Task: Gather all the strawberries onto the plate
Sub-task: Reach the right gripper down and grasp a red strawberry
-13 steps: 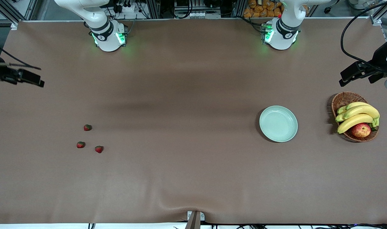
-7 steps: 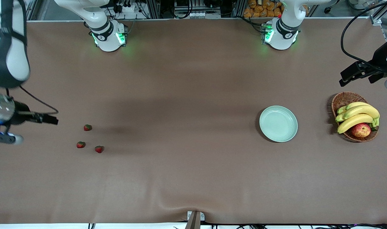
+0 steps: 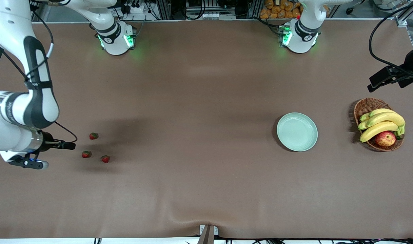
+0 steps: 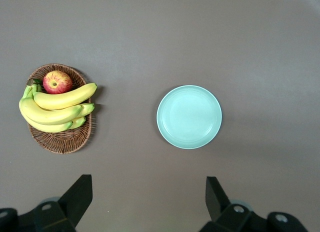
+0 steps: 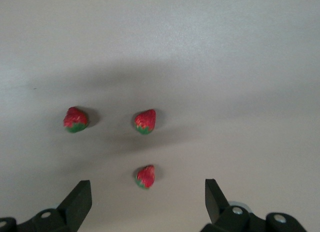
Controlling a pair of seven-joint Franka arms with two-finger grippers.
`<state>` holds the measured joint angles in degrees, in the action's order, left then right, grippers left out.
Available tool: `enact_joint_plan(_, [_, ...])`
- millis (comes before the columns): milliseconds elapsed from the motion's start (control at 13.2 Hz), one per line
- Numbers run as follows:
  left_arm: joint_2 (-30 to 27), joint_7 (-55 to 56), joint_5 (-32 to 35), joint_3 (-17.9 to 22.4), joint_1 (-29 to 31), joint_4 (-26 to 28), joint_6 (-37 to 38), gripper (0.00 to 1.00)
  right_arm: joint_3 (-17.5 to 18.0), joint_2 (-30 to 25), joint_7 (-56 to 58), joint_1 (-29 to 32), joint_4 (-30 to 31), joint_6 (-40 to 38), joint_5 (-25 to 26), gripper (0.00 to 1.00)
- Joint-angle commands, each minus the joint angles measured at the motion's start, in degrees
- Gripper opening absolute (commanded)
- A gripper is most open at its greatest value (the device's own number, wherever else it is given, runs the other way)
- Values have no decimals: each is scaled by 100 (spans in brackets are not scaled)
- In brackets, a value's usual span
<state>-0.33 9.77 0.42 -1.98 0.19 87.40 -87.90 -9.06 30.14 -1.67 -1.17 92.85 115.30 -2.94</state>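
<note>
Three strawberries lie loose on the table toward the right arm's end: one [image 3: 93,136] farthest from the front camera, one [image 3: 86,154] nearest my right gripper, one [image 3: 105,159] closest to the camera. I see my right gripper [image 3: 69,146] hanging over the table just beside them, fingers [image 5: 77,202] spread apart and holding nothing. The plate [image 3: 297,131] sits bare toward the left arm's end, well apart from the berries, near a basket [image 3: 366,106] with bananas [image 3: 382,122] and an apple [image 3: 385,138]. My left gripper [image 3: 382,77] waits over the table near the basket, fingers [image 4: 79,194] apart.
</note>
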Motion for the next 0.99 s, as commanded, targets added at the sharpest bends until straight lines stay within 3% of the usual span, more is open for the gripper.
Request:
enact_joint_plan(0, [-47,-37,29,-31,51,-13,80,100,36,395,88,-15,5,562,-66,100])
enact_joint_plan(380, [-64,-37,29,-22,130,-30,168,100,45,853,79,-24,5,889,-75,100])
enact_joint_plan(912, [-55,-28,29,-57,218,-39,195,100,54,1143,88,-68,-3,1205,-110,79])
